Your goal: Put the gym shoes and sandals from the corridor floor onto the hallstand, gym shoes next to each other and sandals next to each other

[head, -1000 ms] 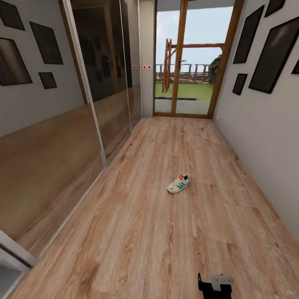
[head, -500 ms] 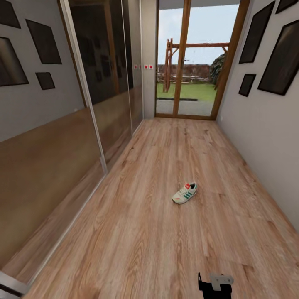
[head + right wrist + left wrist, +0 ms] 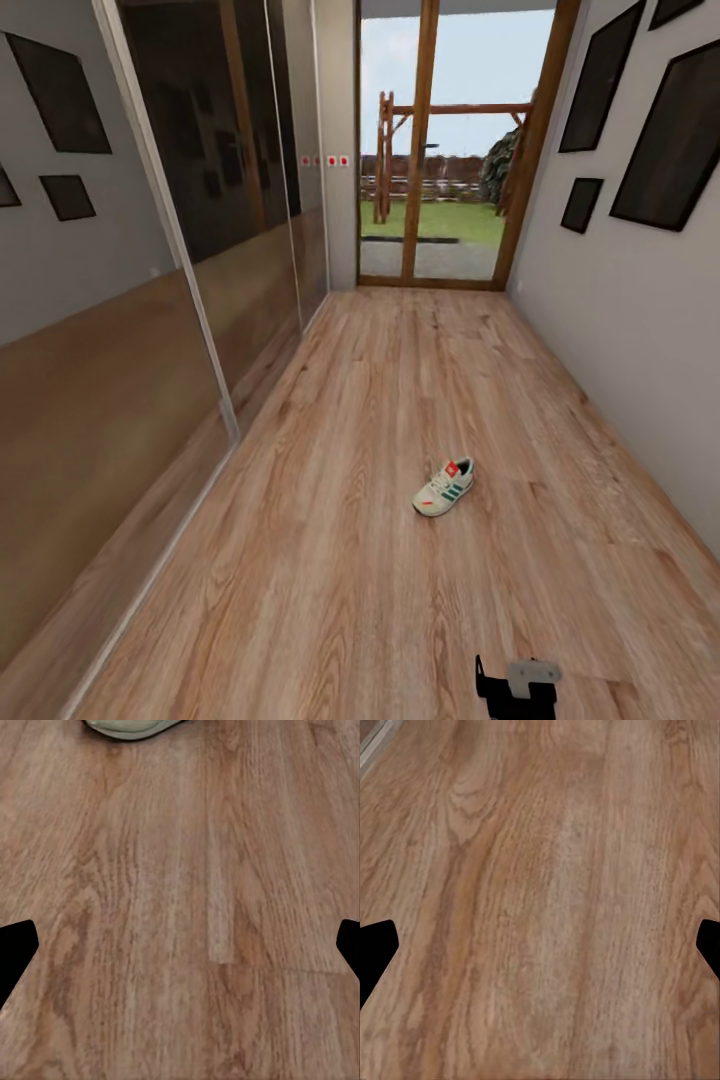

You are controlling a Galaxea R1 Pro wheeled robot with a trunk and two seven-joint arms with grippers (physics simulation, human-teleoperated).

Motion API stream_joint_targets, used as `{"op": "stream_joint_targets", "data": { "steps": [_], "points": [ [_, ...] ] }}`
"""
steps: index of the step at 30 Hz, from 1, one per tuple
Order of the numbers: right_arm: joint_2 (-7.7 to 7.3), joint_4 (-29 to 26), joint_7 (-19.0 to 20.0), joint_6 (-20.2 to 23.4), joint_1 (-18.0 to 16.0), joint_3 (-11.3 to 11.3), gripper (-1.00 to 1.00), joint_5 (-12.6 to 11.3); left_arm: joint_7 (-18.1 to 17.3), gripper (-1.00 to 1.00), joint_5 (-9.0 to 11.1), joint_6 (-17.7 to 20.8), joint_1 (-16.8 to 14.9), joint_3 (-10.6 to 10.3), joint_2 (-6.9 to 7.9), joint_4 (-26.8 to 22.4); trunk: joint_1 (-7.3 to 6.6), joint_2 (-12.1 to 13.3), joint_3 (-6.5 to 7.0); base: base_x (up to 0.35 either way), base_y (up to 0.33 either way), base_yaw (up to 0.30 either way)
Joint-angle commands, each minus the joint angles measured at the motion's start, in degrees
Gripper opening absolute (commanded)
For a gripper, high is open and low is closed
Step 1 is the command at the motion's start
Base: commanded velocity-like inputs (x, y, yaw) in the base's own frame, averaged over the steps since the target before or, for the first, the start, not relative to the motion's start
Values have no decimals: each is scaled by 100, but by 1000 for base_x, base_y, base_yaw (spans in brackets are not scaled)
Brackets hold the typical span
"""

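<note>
One gym shoe (image 3: 444, 487), cream-white with green stripes and a red tongue label, lies on the corridor floor (image 3: 330, 560) mid-corridor, ahead of me. Its pale toe (image 3: 131, 727) peeks in at the edge of the right wrist view, beyond my right gripper (image 3: 180, 945), whose dark fingertips (image 3: 15, 949) stand wide apart, open and empty over bare planks. My left gripper (image 3: 540, 949) is open too, with only wood floor (image 3: 547, 870) between its fingertips (image 3: 375, 952). A black and grey part of my right arm (image 3: 515, 685) shows at the head view's lower edge. The sandals and the hallstand are out of view.
Mirrored sliding wardrobe doors (image 3: 230, 200) line the left wall. The right wall (image 3: 620, 330) carries dark picture frames (image 3: 675, 140). A wood-framed glass door (image 3: 435, 160) closes the far end. Open floor lies all around the shoe.
The camera has moved forward and swung slightly, so the shoe sits lower and nearer in the picture. A white edge at the lower left has left the view. The shoe itself has not moved.
</note>
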Motion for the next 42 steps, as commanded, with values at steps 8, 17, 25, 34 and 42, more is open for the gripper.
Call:
{"op": "stream_joint_targets", "data": {
  "steps": [8, 17, 25, 34, 42],
  "points": [
    [29, -968, -30, 37, -3, -19, 100, 53, 442, 100, -248, 415, -1076, -126, -362, -49, 3, -1, -4, 332, 19, -8],
    [610, -3371, -24, 2335, -13, -12, 100, 42, 1060, 100, -827, 922, -2189, -337, -828, -99, 3, -1, -4, 77, 1, 0],
    [984, -3995, -19, 3426, -245, 21, 100, 33, 1069, 100, -904, 1728, -2878, -397, -962, -186, 3, -1, -4, 2, 0, 0],
    [984, -3986, 15, 3462, -292, 346, 100, 28, 1059, 100, -876, 1875, -2859, -873, -1079, -497, 3, -1, -4, 123, 67, 0],
    [984, -4027, 56, 3486, -293, 599, 100, 24, 1069, 100, -860, 1918, -2867, -964, -1117, -585, 3, -1, -4, 271, 207, 0]
  ]
}}
